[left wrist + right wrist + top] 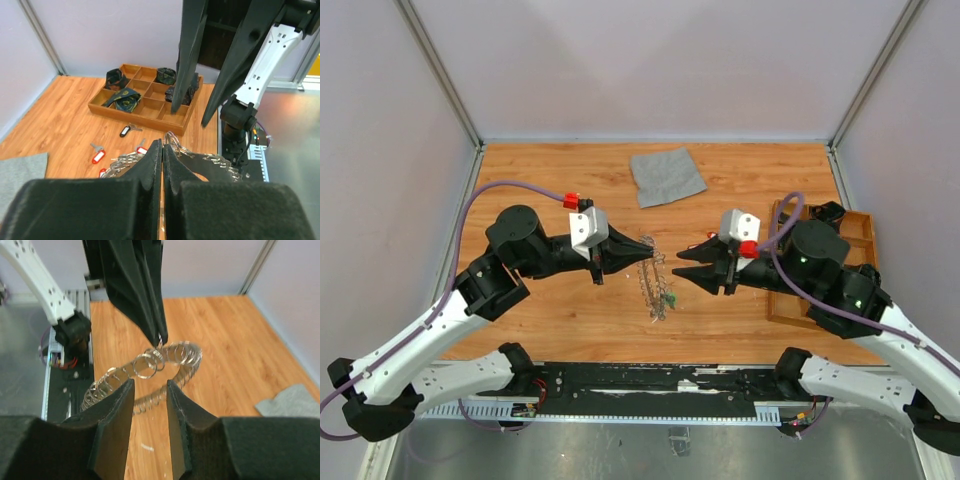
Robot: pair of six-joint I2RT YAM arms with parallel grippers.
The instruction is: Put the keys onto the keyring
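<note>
Wood-grain table (540, 330) inside pale walls with aluminium corner posts.

Both arms reach in from the near edge, elbows out, wrists level, tips facing each other mid-table. The wooden compartment tray (782, 300) sits under the right arm. The crumpled grey square cloth (667, 175) lies at the far centre.

Left gripper (648, 251): fingers pinched together on one loop of the silvery metal keyring with its fringe of small rings (655, 285). The rest of the keyring hangs down between the two grippers. Can't tell whether its lower end touches the table.

Right gripper (685, 268): a narrow gap between the fingers, nothing in it, just beside the keyring.

Left wrist only: dark and camouflage-patterned cloth items in the tray's compartments. On the table near the tray lie a silver key with a black tag (125, 131) and a silver key with a red tag (98, 157). The right gripper's fingers (190, 60) hang in from above, apart.

Right wrist only: the pinch point, where the left gripper's tips clamp one loop and the keyring (150, 365) arcs away beyond the right gripper's own pads (117, 415).

Top only: a green tag (670, 298) at the keyring's low end.
</note>
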